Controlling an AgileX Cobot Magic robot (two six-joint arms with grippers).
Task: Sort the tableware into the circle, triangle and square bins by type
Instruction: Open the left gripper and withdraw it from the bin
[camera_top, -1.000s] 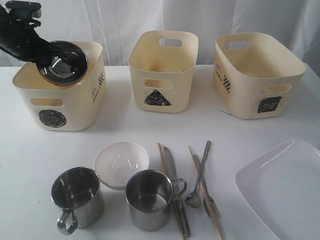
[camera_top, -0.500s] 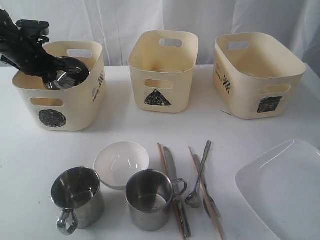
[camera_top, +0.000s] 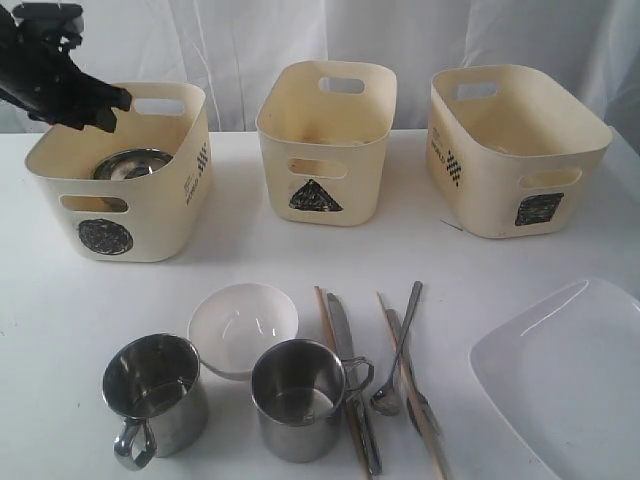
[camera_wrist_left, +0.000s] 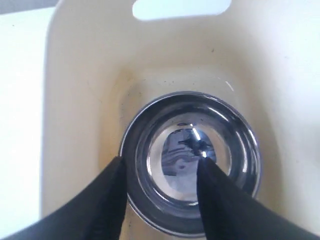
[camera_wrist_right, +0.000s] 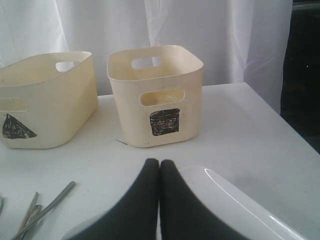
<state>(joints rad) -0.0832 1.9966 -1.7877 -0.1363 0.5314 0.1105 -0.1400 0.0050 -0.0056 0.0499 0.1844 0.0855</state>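
Above the circle bin (camera_top: 160, 215), my left gripper (camera_wrist_left: 160, 164) hung open, holding nothing. The steel bowl (camera_wrist_left: 235, 150) sat upright on the bin floor, round ware under the round mark. My right gripper (camera_wrist_right: 159, 167) was pressed closed, empty, near the square plate (camera_wrist_right: 235, 200).

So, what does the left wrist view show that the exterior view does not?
Only the left wrist view: the left gripper has its fingers apart, open, over the steel bowl. Only the exterior view: the triangle bin, the square bin, a mug, a second mug, a white bowl, cutlery and a white plate. Both: the steel bowl upright inside the circle bin.
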